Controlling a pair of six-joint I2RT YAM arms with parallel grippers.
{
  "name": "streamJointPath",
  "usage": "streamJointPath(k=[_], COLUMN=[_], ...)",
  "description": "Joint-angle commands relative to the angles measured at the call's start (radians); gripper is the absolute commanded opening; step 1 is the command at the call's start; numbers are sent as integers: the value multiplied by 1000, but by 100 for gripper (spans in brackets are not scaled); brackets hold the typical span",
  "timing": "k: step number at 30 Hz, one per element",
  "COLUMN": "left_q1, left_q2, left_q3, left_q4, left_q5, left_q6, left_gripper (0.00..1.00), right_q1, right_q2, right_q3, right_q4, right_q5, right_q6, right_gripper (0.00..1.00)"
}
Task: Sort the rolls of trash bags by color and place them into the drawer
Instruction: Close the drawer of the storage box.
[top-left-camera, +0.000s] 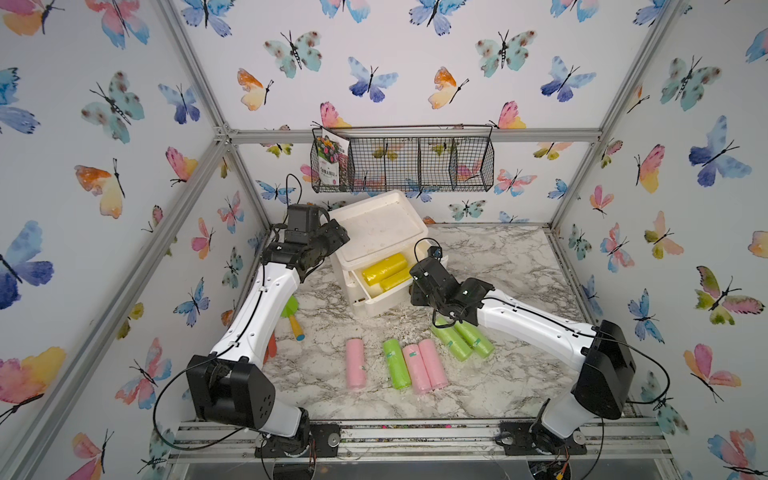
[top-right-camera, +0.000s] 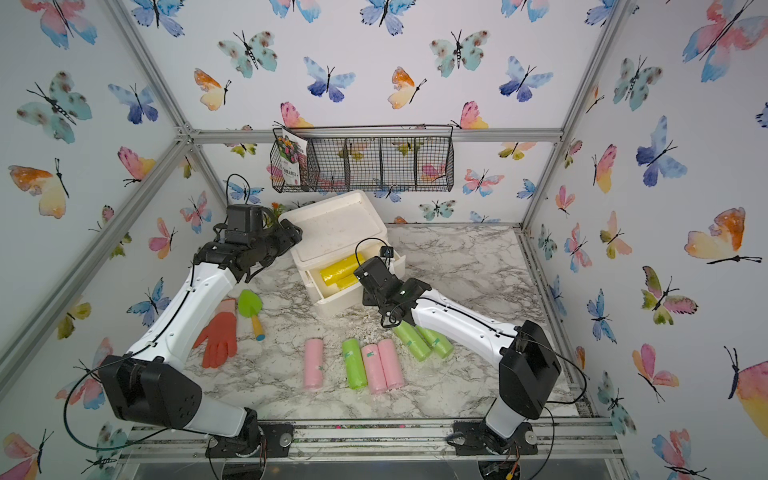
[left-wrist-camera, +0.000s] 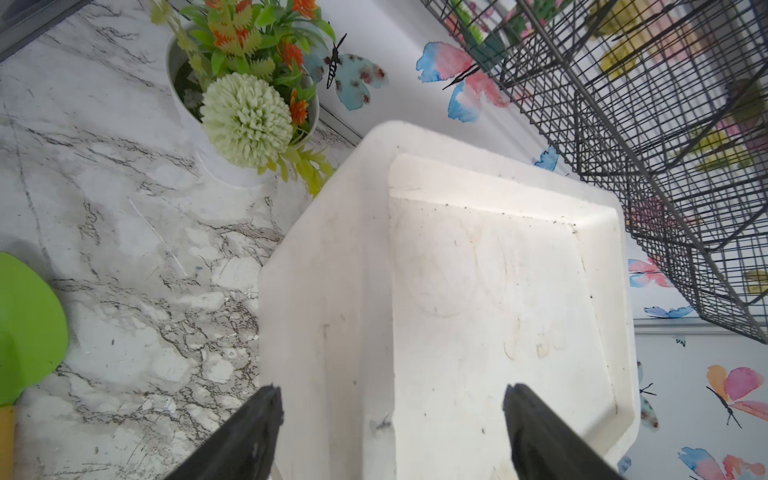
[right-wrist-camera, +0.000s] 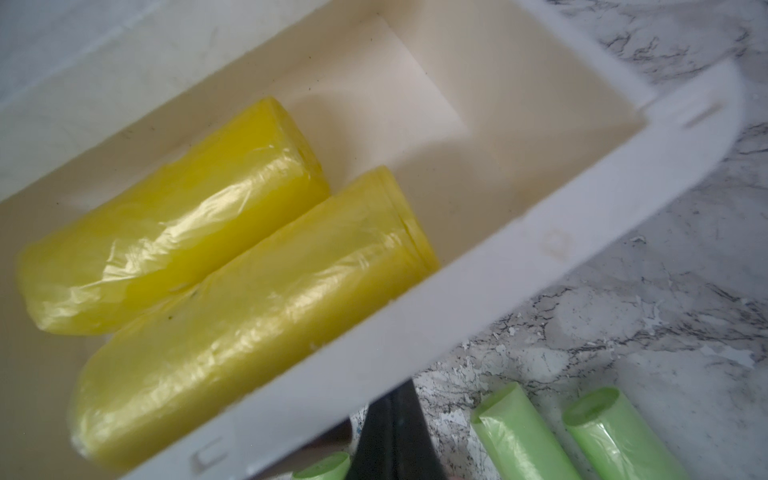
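Reaching low, right fingers (right-wrist-camera: 395, 436) clenched by drawer (right-wrist-camera: 540, 249); left fingers (left-wrist-camera: 245, 440) spread above box (left-wrist-camera: 332, 291).

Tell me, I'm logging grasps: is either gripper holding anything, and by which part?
Nothing is held: left gripper open above the drawer unit's top, right gripper shut and empty beside the drawer front.

At the middle of your frame the drawer (top-right-camera: 332, 301) stands open with two yellow rolls (top-right-camera: 337, 267) inside. The right end effector (top-right-camera: 370, 276) hangs over its front edge. Below it, three pink rolls (top-right-camera: 313, 363) and three green rolls (top-right-camera: 354, 363) lie on the tabletop (top-right-camera: 457, 266). A glove (top-right-camera: 220, 336) and a trowel (top-right-camera: 250, 305) lie at lower left.
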Motion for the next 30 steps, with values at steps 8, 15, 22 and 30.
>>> streamJointPath(k=[8,15,22,30], left_q1=[-4,-10,-22,-44], left_q2=[73,102,124,149], left_q3=[10,46,96,180], left_q4=[-5,-43,-87,-119], left_q5=[-1,17,48,99], left_q6=[56,49,36,11], left_gripper=[40,10,10,13], right_q1=[-24,-24,-25,-25], right_q2=[36,46,109,151], right_q3=[64,80,172,227], right_q4=[149,186,184,205], right_q5=[-24,-66,-95,-128], right_q6=[-24,-17,-32,-29], right_gripper=[2,2,2,2])
